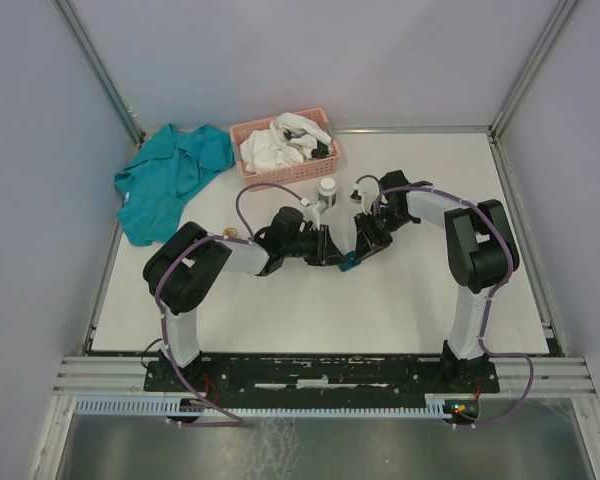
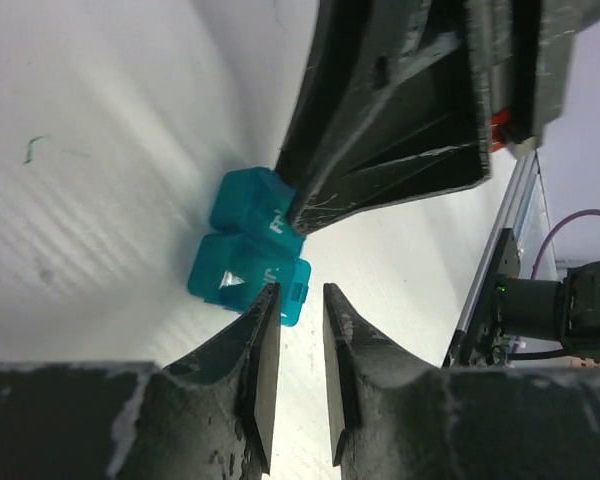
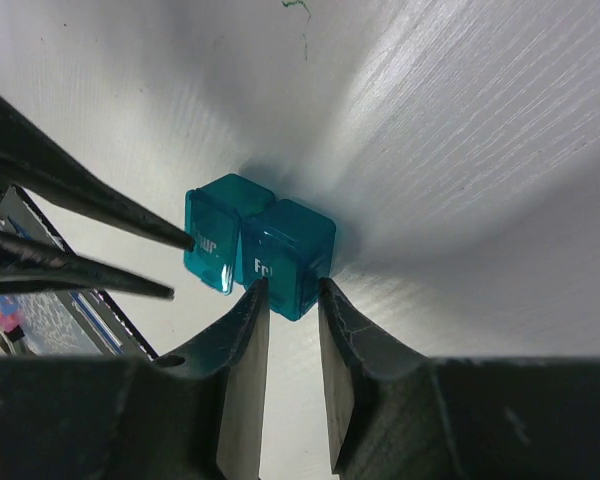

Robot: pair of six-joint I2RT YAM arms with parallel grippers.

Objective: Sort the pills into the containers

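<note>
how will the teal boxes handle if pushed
The teal boxes look rigid and glossy: probably stiff, somewhat slippery. Small and translucent, so likely light. Flat-sided on the smooth table, they should slide, not roll.

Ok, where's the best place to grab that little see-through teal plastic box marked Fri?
Likely pinch the small translucent teal plastic box marked Fri across its two free flat walls, coming from the side away from the matching teal box. They sit touching, so that shared flank leaves no gap.
</note>
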